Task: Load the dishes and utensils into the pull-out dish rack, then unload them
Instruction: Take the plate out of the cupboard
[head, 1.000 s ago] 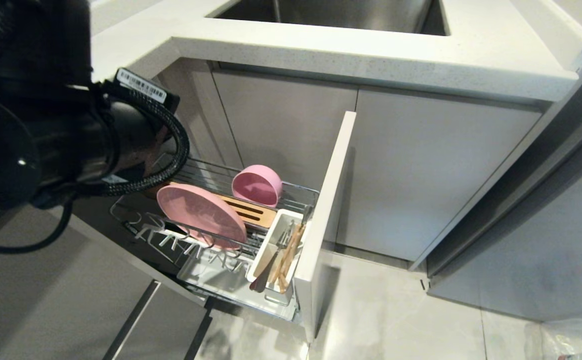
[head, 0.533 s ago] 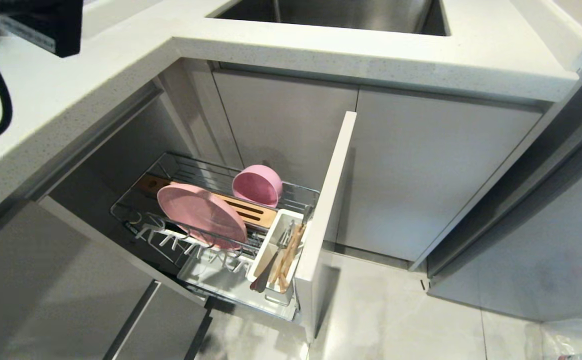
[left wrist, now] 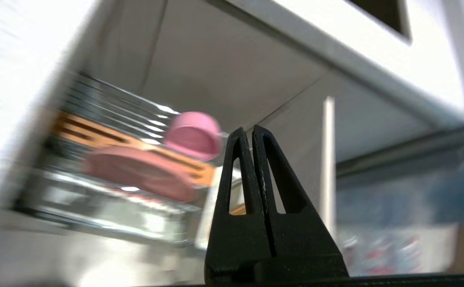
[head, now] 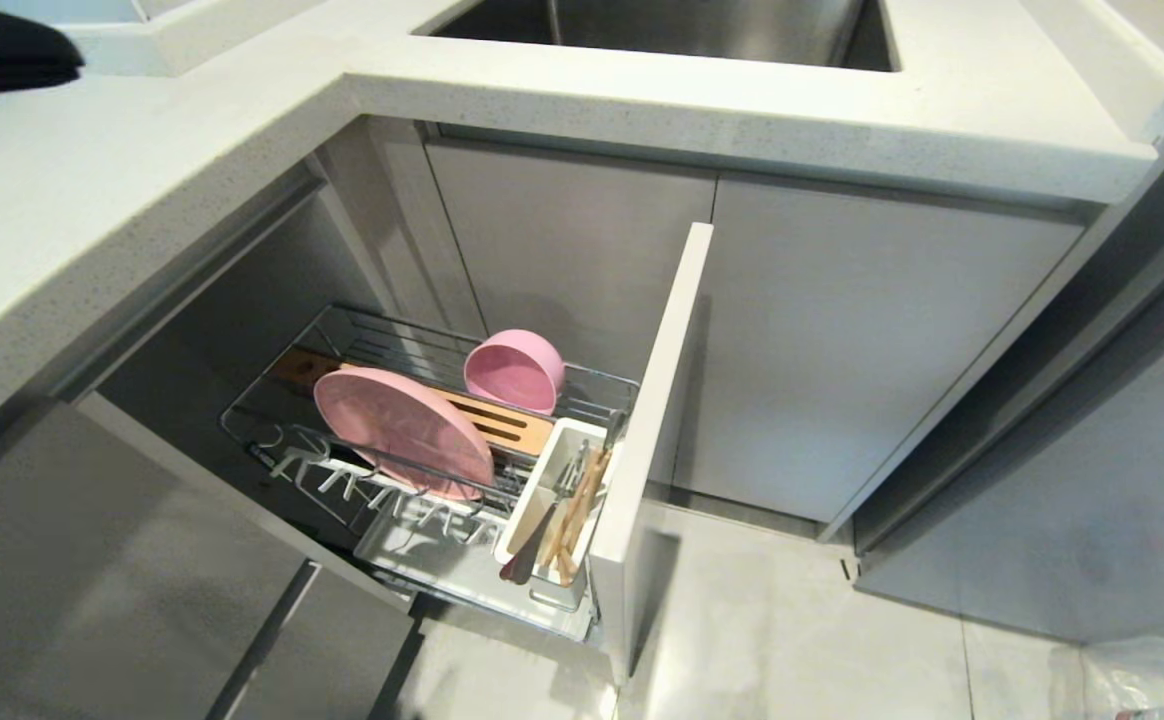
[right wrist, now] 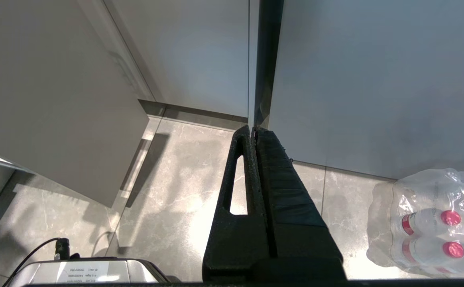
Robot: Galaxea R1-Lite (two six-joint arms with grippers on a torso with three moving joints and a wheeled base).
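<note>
Left pincer [left wrist: 251,131] closed, empty, aloft, facing loaded dish rack [left wrist: 108,167].

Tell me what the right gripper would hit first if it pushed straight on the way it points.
Probably the dark gap between two grey cabinet panels: the shut right gripper points at that seam, just above the floor. Depth is unclear.

Pink plate [head: 402,428], bowl [head: 514,370] in pulled-out rack [head: 362,345]; utensils [head: 567,510] in caddy [head: 532,505].

both grippers' fingers [left wrist: 252,167] pressed together.
</note>
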